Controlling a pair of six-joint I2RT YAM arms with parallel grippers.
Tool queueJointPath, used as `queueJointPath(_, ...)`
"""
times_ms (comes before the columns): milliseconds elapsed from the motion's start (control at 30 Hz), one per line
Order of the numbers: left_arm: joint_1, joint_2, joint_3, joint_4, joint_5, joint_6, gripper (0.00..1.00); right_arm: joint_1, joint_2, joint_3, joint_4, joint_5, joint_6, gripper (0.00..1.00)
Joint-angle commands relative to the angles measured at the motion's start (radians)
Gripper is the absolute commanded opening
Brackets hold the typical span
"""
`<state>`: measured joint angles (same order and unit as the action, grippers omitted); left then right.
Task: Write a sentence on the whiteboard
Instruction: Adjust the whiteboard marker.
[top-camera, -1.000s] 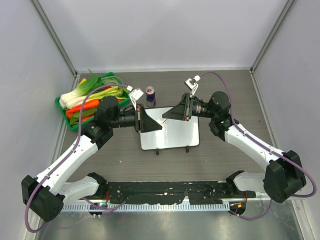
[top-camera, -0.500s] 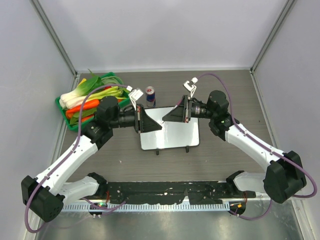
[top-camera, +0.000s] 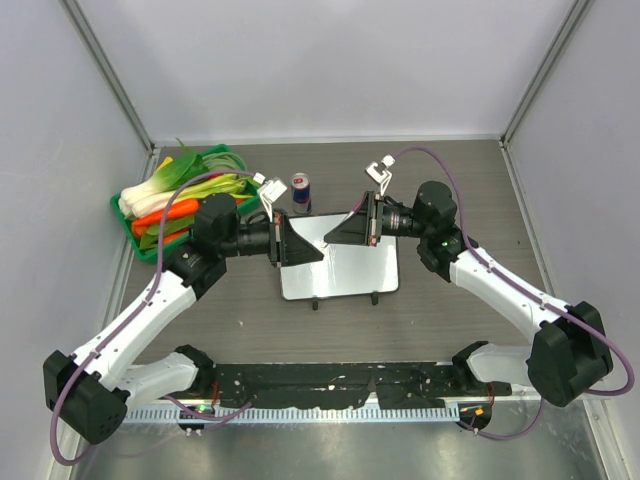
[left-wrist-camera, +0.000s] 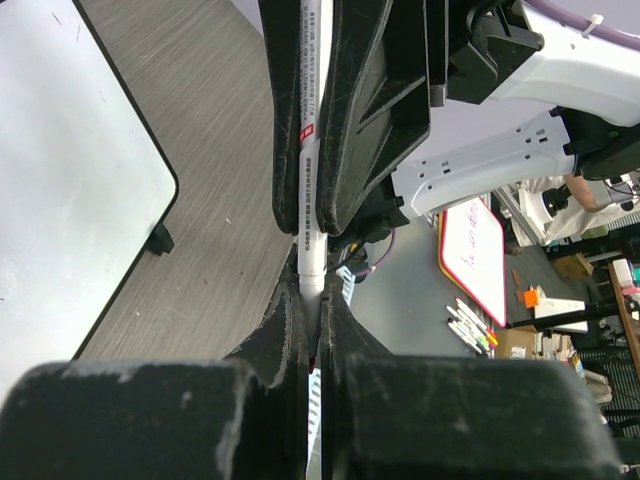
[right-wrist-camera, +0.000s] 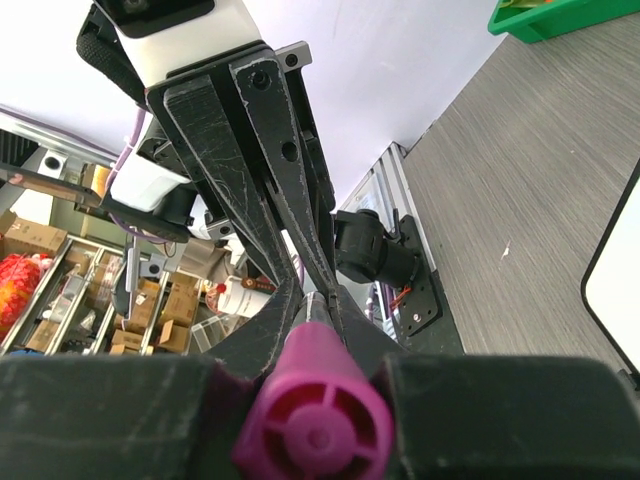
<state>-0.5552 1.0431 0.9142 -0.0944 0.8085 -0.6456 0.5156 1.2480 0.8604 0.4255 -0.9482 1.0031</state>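
The whiteboard (top-camera: 340, 272) lies flat mid-table, also seen in the left wrist view (left-wrist-camera: 60, 180) and at the right wrist view's edge (right-wrist-camera: 622, 290). Its white face shows no sentence. Above its far-left part the two grippers meet tip to tip. My left gripper (top-camera: 320, 256) (left-wrist-camera: 311, 300) is shut on the white barrel of a marker (left-wrist-camera: 311, 180). My right gripper (top-camera: 329, 238) (right-wrist-camera: 318, 300) is shut on the same marker's other end, where the magenta cap (right-wrist-camera: 315, 420) sits between its fingers.
A green tray (top-camera: 222, 154) of vegetables stands at the back left, close to my left arm. A small can (top-camera: 300, 189) stands just behind the whiteboard. Grey walls close in the table on three sides.
My right gripper has closed onto the marker's capped end. The left arm has not moved and still holds the barrel.
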Motion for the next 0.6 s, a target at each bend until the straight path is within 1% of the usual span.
queueJointPath(0, 0.001, -0.015, 0.003, 0.047, 0.031, 0.009, 0.00, 0.004, -0.027, 0.023, 0.039, -0.011, -0.001, 0.01)
queueJointPath(133, 0.000, -0.023, 0.000, 0.036, 0.018, 0.017, 0.00, 0.004, -0.038, 0.014, 0.021, -0.001, -0.020, 0.01)
queueJointPath(167, 0.000, -0.023, 0.000, 0.035, 0.018, 0.017, 0.03, 0.003, -0.042, 0.015, 0.013, 0.008, -0.027, 0.01)
queueJointPath(200, 0.000, -0.025, 0.003, 0.027, 0.017, 0.017, 0.12, 0.004, -0.044, 0.015, -0.008, 0.012, -0.040, 0.01)
queueJointPath(300, -0.002, -0.032, 0.003, 0.013, 0.005, 0.014, 0.52, 0.003, -0.050, 0.025, -0.089, 0.048, -0.095, 0.01)
queueJointPath(367, 0.000, -0.041, 0.000, -0.005, -0.026, 0.009, 0.73, 0.004, -0.062, 0.025, -0.152, 0.080, -0.136, 0.01)
queueJointPath(433, 0.001, -0.054, -0.011, -0.025, -0.055, 0.000, 0.85, 0.004, -0.077, 0.022, -0.220, 0.124, -0.182, 0.01)
queueJointPath(500, 0.000, -0.072, -0.017, -0.060, -0.121, -0.011, 0.93, 0.004, -0.105, 0.014, -0.281, 0.184, -0.225, 0.01)
queueJointPath(567, 0.001, -0.093, -0.027, -0.126, -0.187, -0.020, 0.96, 0.004, -0.136, 0.002, -0.349, 0.244, -0.283, 0.01)
